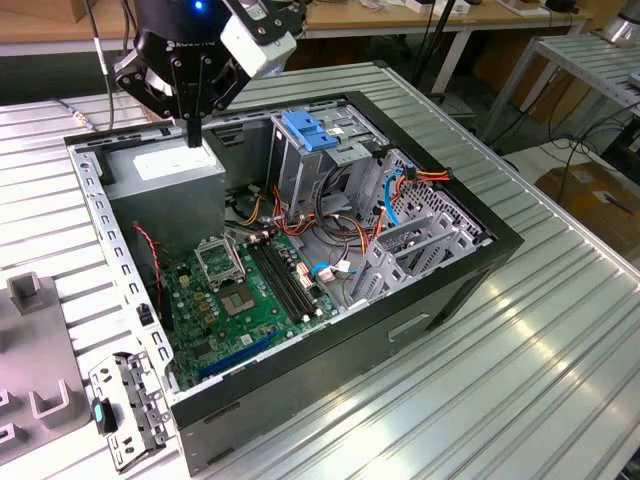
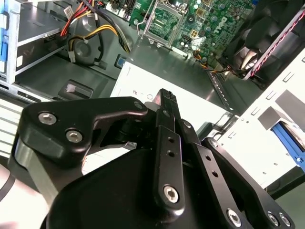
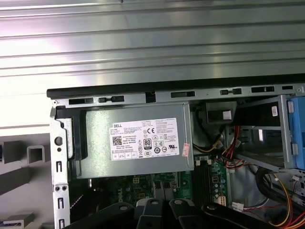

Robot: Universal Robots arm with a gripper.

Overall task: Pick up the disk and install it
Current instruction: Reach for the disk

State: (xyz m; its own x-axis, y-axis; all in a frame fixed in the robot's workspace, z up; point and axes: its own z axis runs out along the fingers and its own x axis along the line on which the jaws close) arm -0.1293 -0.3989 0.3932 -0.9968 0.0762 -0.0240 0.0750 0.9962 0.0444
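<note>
Now the tool [image 1: 192,138], closed empty, hangs apart from the disk [image 1: 305,132] seated in the drive cage [image 1: 298,185].

table [image 1: 545,340]: ribbed metal | rear: wooden benches [image 1: 350,15] | floor: box [image 1: 590,195], possibly cardboard

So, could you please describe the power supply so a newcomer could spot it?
Find the open black computer case on the ribbed table. In its corner beneath the gripper sits the power supply: a plain grey box with a white label, unlike the green motherboard beside it.
</note>
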